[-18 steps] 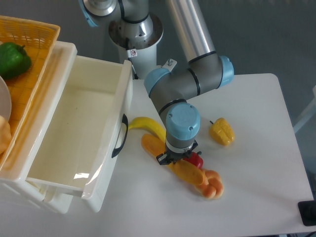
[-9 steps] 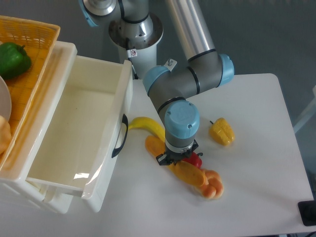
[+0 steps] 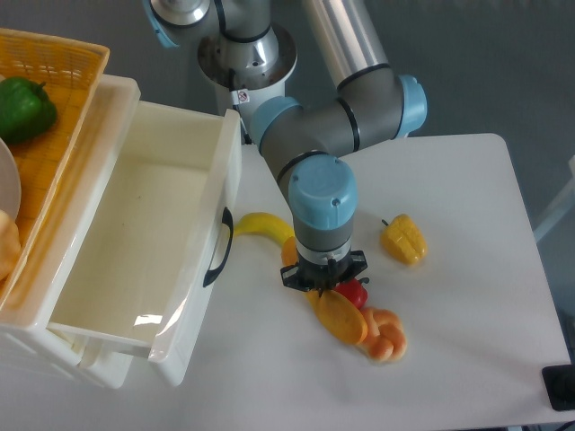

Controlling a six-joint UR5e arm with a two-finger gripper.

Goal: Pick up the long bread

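Orange-tan and smooth, the long bread [image 3: 340,316] sits clamped between my fingers, my gripper [image 3: 322,284] closed around its middle. A second ago it lay flat and stretched out to both sides of me; now its lower end tips up toward the camera and looks foreshortened, while only a sliver of its other end shows on the far side of my wrist, next to the banana [image 3: 260,225]. My wrist has also turned and shifted a little toward the white bin [image 3: 135,260]. I read that as the loaf coming off the table [image 3: 467,296] in my grasp, so the pick looks under way, though I cannot see clear daylight beneath it.

Just below my fingers, the knotted bread roll [image 3: 386,332] lies close to the loaf's raised end, perhaps touching it. A small red thing [image 3: 356,292] peeks out right beside my fingers. The yellow pepper [image 3: 403,239] lies well off to one side, apart from all this.
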